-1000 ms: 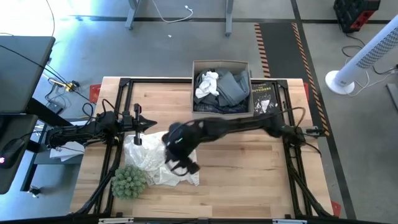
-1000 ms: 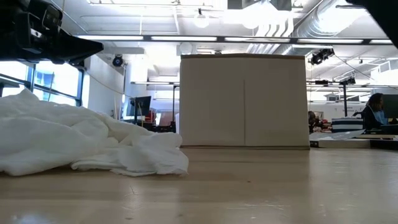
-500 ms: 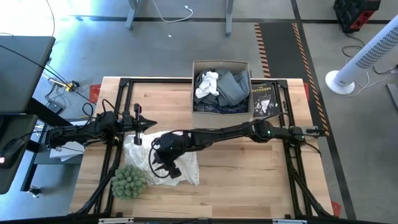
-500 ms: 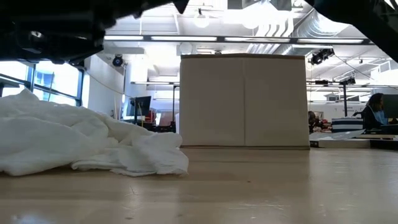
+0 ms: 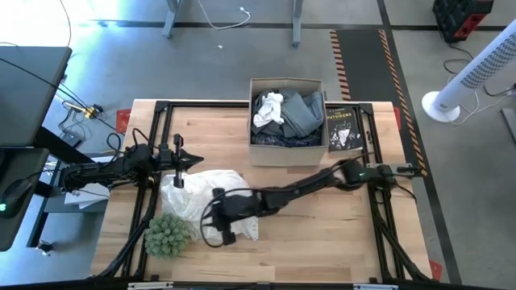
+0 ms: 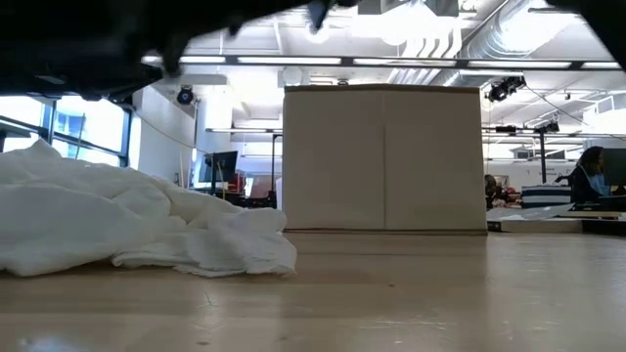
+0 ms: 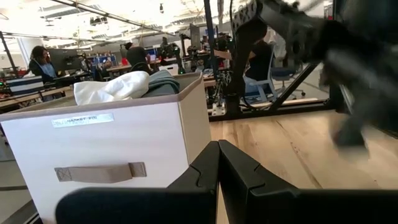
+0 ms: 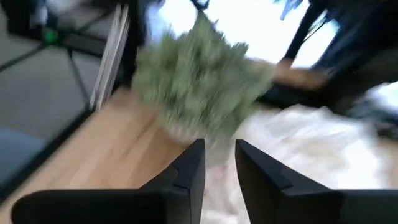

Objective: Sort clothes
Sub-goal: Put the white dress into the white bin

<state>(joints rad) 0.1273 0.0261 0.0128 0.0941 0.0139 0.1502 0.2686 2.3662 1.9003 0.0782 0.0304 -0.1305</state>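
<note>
High view, left to right: your left gripper (image 5: 192, 160) waits at the surface's (image 5: 322, 234) left edge, fingers (image 7: 205, 168) pressed together on nothing. The white garment (image 5: 189, 201) lies beside the spiky green ball (image 5: 167, 234). Your right gripper (image 5: 218, 229) hangs over it, fingers (image 8: 186, 171) slightly parted, gripping nothing. More clothes (image 5: 286, 113) fill the box (image 5: 288, 150).

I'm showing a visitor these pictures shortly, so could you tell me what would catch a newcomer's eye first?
The long dark right arm stretches across the wooden table, its claw low over the crumpled white fabric garment on the table's left part. Beside that sits a spiky green plant ball, and at the far edge a cardboard box brims with grey and white clothes.
</note>
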